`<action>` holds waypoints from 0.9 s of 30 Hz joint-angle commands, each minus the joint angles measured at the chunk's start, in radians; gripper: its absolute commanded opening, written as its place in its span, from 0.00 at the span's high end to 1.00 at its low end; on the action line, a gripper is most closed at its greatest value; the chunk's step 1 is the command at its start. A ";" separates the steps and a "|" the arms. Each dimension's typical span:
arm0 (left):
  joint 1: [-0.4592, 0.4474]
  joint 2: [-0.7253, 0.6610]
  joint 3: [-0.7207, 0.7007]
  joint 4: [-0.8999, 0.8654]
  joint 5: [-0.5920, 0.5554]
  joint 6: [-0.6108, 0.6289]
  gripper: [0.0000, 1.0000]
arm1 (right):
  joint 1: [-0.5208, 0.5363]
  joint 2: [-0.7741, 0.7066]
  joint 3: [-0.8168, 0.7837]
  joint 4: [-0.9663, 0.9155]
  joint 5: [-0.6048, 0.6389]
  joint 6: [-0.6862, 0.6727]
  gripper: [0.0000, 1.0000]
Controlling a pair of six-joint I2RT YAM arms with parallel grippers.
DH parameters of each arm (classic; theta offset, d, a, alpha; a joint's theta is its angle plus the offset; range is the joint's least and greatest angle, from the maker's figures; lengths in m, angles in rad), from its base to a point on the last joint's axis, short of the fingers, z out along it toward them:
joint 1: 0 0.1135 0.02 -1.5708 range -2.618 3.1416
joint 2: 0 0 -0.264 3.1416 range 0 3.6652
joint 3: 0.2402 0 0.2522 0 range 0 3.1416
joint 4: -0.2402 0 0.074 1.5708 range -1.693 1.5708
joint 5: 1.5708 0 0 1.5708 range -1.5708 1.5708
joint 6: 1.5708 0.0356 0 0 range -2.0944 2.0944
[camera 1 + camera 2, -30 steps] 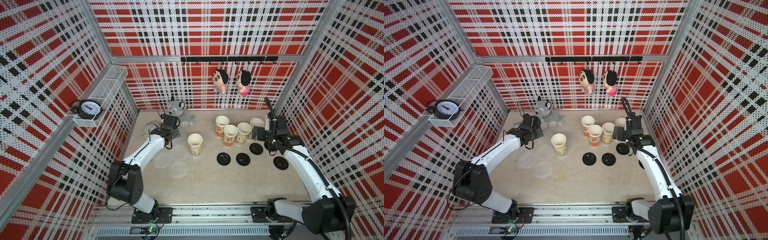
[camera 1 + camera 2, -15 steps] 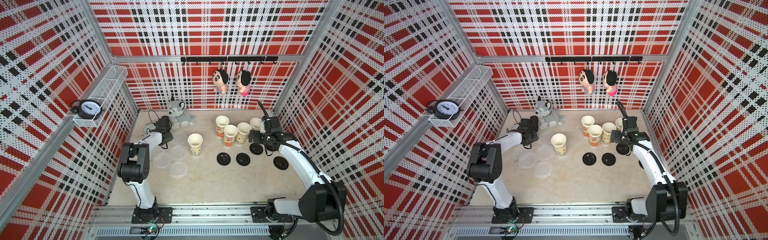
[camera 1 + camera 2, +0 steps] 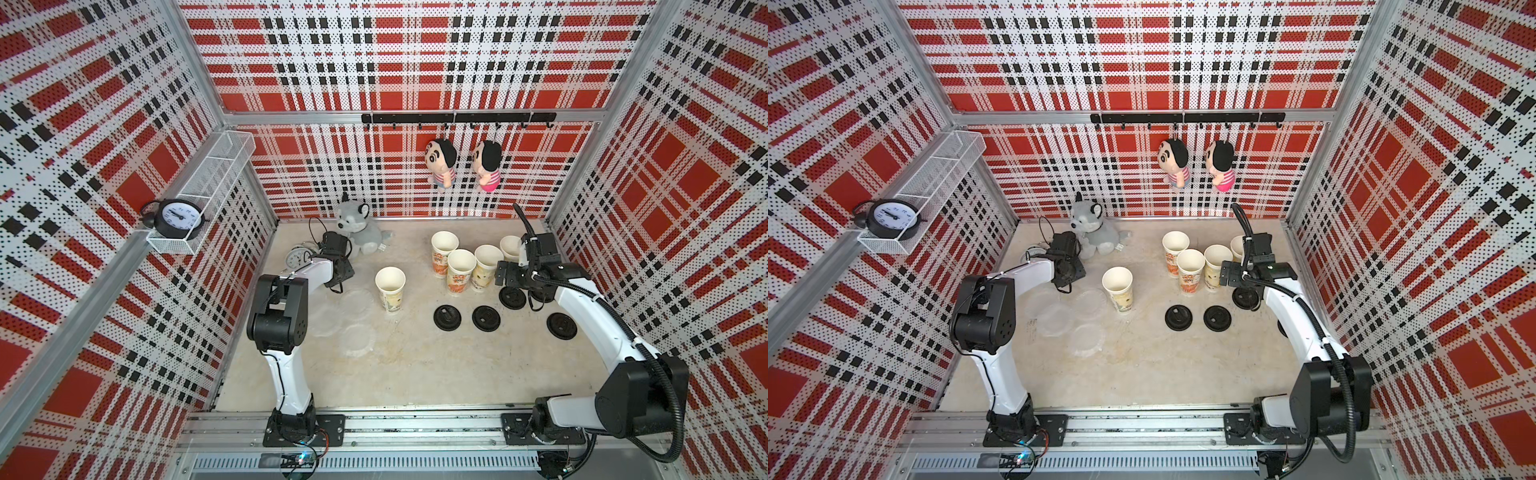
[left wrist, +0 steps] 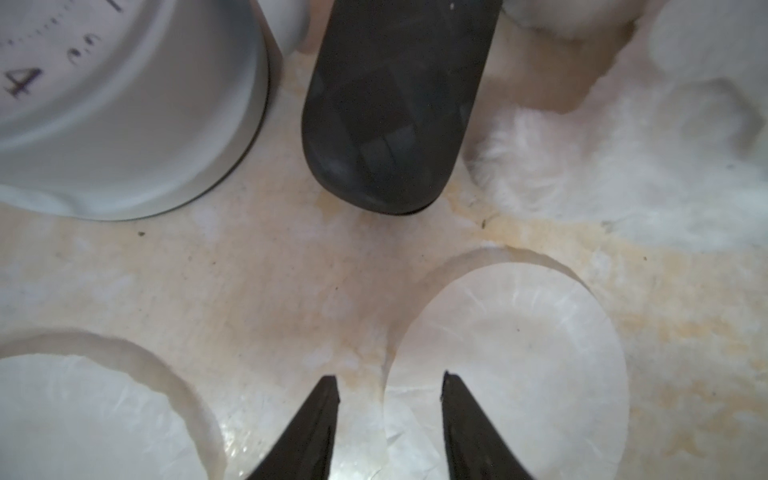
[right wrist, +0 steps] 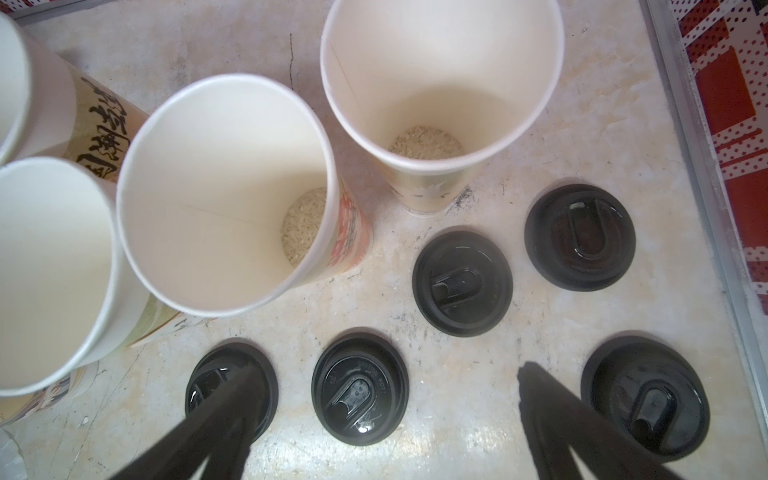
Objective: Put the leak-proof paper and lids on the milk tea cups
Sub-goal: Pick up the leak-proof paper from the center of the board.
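Note:
Several translucent round leak-proof paper sheets (image 3: 355, 303) lie on the table left of a lone milk tea cup (image 3: 390, 289). Further cups (image 3: 460, 270) stand clustered at the back right, all with uncovered mouths. My left gripper (image 4: 389, 376) is low over the sheets, open, its jaws astride the near edge of one sheet (image 4: 507, 365); another sheet (image 4: 83, 415) lies beside it. Nothing is pinched. My right gripper (image 5: 386, 370) hangs wide open above the black lids, next to the cups (image 5: 224, 195).
Several black lids (image 3: 485, 318) lie in front of the cup cluster. A white alarm clock (image 3: 297, 257) and a grey plush husky (image 3: 357, 230) sit just behind my left gripper. Patterned walls enclose the table on three sides.
My left arm's elbow has swung up to stand upright and its jaws have narrowed over the sheets. The right gripper has come down a little, staying wide open.

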 commanded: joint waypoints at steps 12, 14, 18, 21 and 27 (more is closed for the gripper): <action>-0.065 0.124 0.141 -0.149 -0.093 0.038 0.54 | 0.004 -0.032 -0.023 -0.014 0.003 0.005 0.01; -0.064 0.127 0.136 -0.163 -0.103 0.037 0.55 | 0.004 -0.035 -0.026 -0.015 0.002 0.006 0.01; -0.059 0.128 0.116 -0.172 -0.105 0.039 0.57 | 0.004 -0.041 -0.025 -0.018 0.002 0.005 0.01; -0.058 0.135 0.110 -0.181 -0.092 0.043 0.60 | 0.003 -0.042 -0.013 -0.029 0.003 0.003 0.01; -0.058 0.146 0.090 -0.187 -0.079 0.047 0.66 | 0.004 -0.055 -0.003 -0.042 0.006 0.001 0.01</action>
